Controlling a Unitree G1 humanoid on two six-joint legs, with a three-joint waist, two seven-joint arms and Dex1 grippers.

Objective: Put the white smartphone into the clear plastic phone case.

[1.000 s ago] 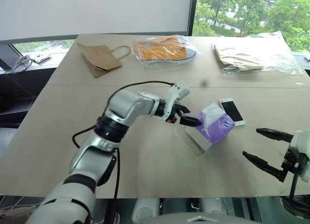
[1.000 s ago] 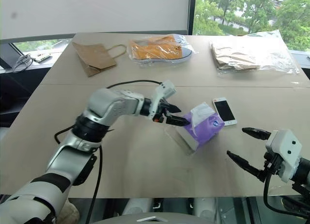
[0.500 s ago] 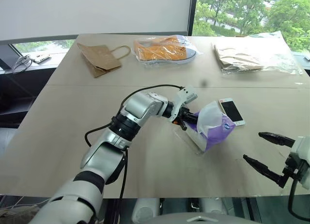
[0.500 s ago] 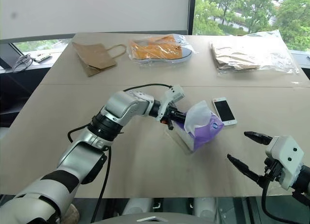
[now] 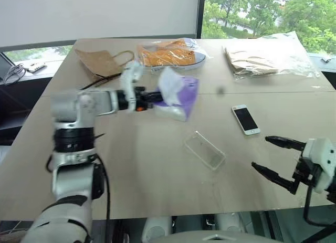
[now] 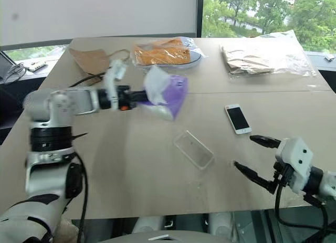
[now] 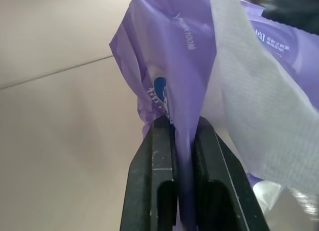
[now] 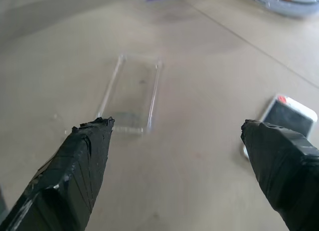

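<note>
The white smartphone (image 5: 245, 119) lies screen up on the table, right of centre. The clear plastic phone case (image 5: 205, 150) lies bare on the table in front of it and to its left; the right wrist view shows both the case (image 8: 130, 94) and the phone (image 8: 286, 118). My right gripper (image 5: 260, 152) hovers open near the table's front right, short of both. My left gripper (image 5: 152, 96) is out to the left, held above the table and shut on the wrap of a purple tissue pack (image 5: 178, 95). In the left wrist view its fingers (image 7: 162, 141) pinch that purple wrap (image 7: 164, 66).
Along the far side of the table lie a brown paper bag (image 5: 100, 62), an orange shoe in a clear bag (image 5: 169, 53) and a large clear bag of brown paper (image 5: 262, 56). The table's front edge (image 5: 210, 214) runs just below my right gripper.
My left gripper shut on the tissue pack, lifted it and swung it left and back, uncovering the clear case. The right gripper has hardly moved. The camera shifted a little.
</note>
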